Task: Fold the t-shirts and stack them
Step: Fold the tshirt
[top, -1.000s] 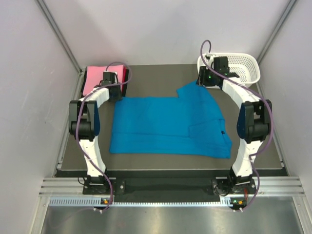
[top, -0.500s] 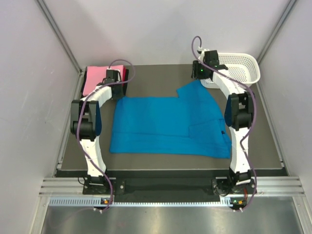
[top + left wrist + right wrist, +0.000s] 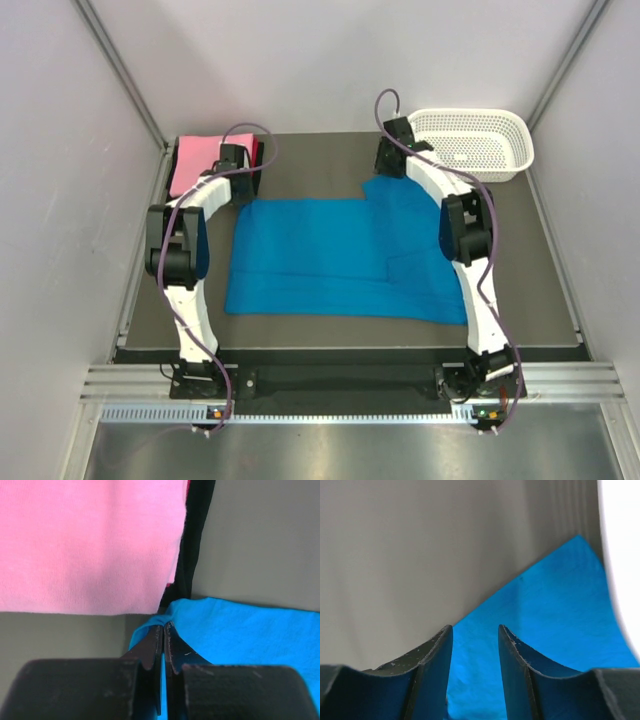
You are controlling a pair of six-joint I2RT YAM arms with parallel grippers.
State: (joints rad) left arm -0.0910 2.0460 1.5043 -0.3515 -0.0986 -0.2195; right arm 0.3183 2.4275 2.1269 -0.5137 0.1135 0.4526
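Observation:
A blue t-shirt (image 3: 345, 255) lies spread on the dark table, with a sleeve sticking out at the far right. My left gripper (image 3: 238, 190) is shut on the shirt's far left corner (image 3: 159, 620). A folded pink t-shirt (image 3: 196, 160) lies on a dark one at the far left, just beyond that corner; it fills the top of the left wrist view (image 3: 90, 540). My right gripper (image 3: 388, 165) is open, its fingers (image 3: 432, 650) over the far edge of the blue sleeve (image 3: 555, 610).
A white plastic basket (image 3: 470, 142) stands at the far right corner of the table, beside my right arm. Grey walls close in both sides. The table's dark surface (image 3: 310, 160) shows between the two grippers.
My right gripper has swung left from the basket to the far edge of the blue sleeve. My left gripper has stayed on the shirt's corner.

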